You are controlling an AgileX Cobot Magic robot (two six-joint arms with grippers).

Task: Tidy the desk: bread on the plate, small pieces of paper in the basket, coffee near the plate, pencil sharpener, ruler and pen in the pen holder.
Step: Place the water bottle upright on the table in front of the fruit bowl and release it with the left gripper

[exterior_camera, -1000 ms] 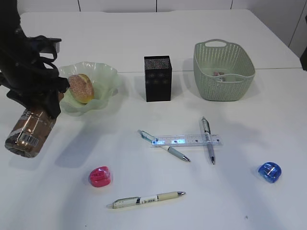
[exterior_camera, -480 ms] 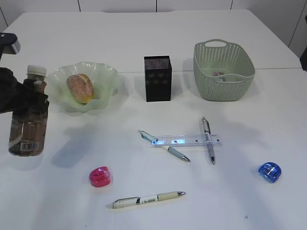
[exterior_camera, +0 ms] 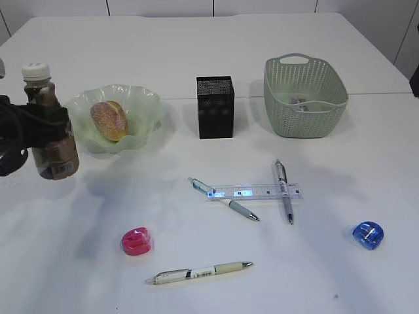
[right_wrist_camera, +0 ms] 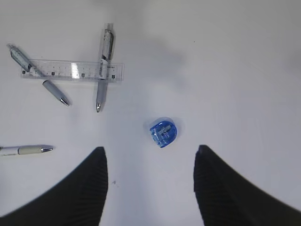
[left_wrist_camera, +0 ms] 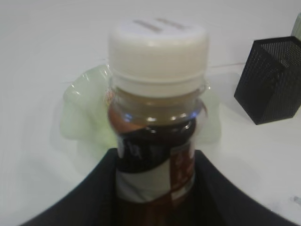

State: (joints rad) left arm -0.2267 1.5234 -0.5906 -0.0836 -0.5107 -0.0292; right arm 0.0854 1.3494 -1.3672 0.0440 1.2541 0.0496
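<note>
1. The left claw (left_wrist_camera: 155,188) has its two dark fingers closed on the body of the coffee (exterior_camera: 49,124), holding the bottle upright with the white cap on top. It is held at about nine o'clock above the desk (exterior_camera: 196,39), just beside the plate (exterior_camera: 147,104); its base is clear of the desk.
2. The bread (exterior_camera: 110,120) already lies in the plate, and some paper (exterior_camera: 300,101) shows inside the basket (exterior_camera: 304,124) at two o'clock.
3. The pen holder (exterior_camera: 215,106) stands at twelve o'clock; nothing shows above its rim.
4. The ruler (exterior_camera: 255,191) lies near the centre with one pen (exterior_camera: 223,199) tucked at its left end and another pen (exterior_camera: 284,190) crossing its right end. A third pen (exterior_camera: 199,272) lies at six o'clock.
5. A pink sharpener (exterior_camera: 137,241) sits at seven o'clock and a blue sharpener (right_wrist_camera: 163,133) at four o'clock. The right claw (right_wrist_camera: 150,183) hangs over the blue one with its fingers spread wide and nothing between them.
6. Risks: if the bottle is let go above the desk or tilted, it could tip onto the plate's wavy rim. Lifting the ruler may drag the crossing pens, and the round sharpener could squirt sideways from an off-centre pinch.
</note>
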